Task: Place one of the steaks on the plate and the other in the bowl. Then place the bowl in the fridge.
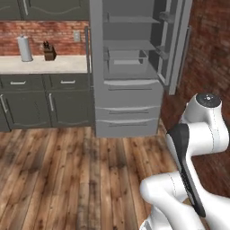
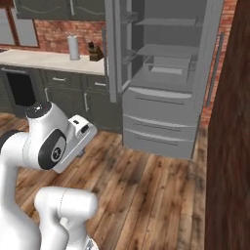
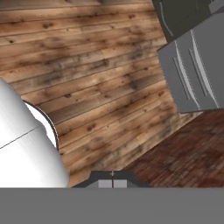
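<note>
The fridge (image 1: 128,67) stands with both upper doors swung wide, its shelves bare and ready to take the bowl; no bowl, plate or steak can be made out here. The pincer (image 3: 112,180) is clenched on nothing, pointing down at the wooden floor (image 1: 67,179), with the arm folded close, probably tucked for driving. On the tabletop (image 1: 42,64) stand a paper-towel roll (image 1: 25,48) and a knife block (image 1: 49,51).

Base views share fridge (image 1: 128,67) — flanking.
</note>
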### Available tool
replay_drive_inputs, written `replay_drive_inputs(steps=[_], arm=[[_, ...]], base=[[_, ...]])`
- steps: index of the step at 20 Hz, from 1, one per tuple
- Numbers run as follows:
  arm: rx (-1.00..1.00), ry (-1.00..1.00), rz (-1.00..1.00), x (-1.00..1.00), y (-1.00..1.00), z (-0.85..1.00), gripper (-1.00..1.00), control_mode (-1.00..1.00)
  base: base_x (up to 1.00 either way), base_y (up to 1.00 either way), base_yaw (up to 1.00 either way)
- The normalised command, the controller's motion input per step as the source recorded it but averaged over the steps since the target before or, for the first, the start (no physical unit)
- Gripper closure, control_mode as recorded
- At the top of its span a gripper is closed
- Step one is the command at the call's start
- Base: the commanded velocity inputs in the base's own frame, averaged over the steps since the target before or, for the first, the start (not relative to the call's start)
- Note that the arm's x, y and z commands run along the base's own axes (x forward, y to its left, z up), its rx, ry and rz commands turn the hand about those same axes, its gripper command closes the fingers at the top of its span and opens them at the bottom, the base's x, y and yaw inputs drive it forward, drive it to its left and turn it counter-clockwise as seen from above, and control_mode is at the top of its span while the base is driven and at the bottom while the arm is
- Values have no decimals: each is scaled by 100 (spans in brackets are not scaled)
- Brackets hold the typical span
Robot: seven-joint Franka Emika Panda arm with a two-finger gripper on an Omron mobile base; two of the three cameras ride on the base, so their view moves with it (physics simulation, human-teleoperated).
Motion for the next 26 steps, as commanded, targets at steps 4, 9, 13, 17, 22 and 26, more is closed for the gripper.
replay_drive_inputs(steps=[4, 9, 13, 17, 22, 26], arm=[[0, 0, 0, 0, 0, 0, 100, 100], [0, 0, 0, 0, 0, 0, 100, 100], [0, 0, 0, 0, 0, 0, 100, 100], [0, 0, 0, 0, 0, 0, 100, 100], [0, 0, 0, 0, 0, 0, 100, 100], [0, 0, 0, 0, 0, 0, 100, 100]], base=[[-97, 6, 0], [-88, 22, 0], [-86, 35, 0], [-84, 46, 0], [-81, 50, 0], [-81, 55, 0]])
